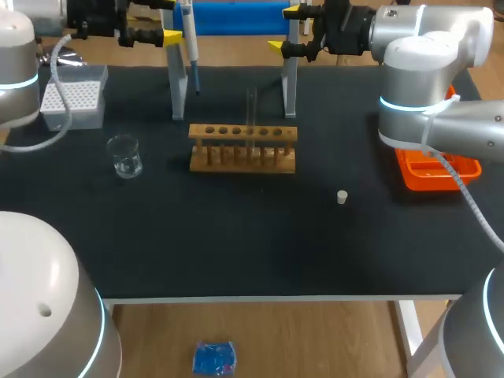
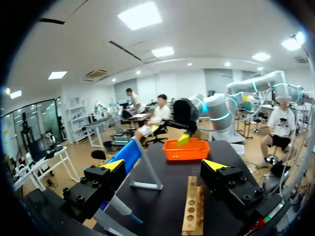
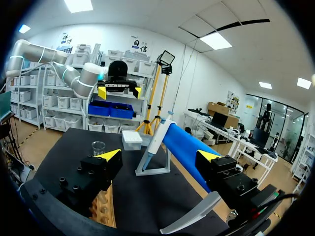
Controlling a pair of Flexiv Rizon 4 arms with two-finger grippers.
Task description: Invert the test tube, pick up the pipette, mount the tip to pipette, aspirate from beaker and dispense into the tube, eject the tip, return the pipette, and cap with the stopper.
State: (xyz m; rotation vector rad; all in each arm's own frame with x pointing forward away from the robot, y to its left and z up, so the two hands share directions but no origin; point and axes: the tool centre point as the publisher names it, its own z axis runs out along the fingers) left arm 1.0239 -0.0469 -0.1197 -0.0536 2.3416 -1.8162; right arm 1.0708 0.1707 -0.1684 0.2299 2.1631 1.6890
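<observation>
Wooden rack holds my clear glass tube.
Left pincer, right pincer gape empty behind it; long white pipette, little white stopper untouched.

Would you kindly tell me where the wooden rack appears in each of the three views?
Head view: rack mid-table, with the beaker to its left.
Left wrist view: rack under and ahead of the open jaws, running toward the orange tray.
Right wrist view: rack low, mostly hidden behind one of the open jaws.
Shared landmark: the blue stand, beside the rack in both wrist views.
</observation>
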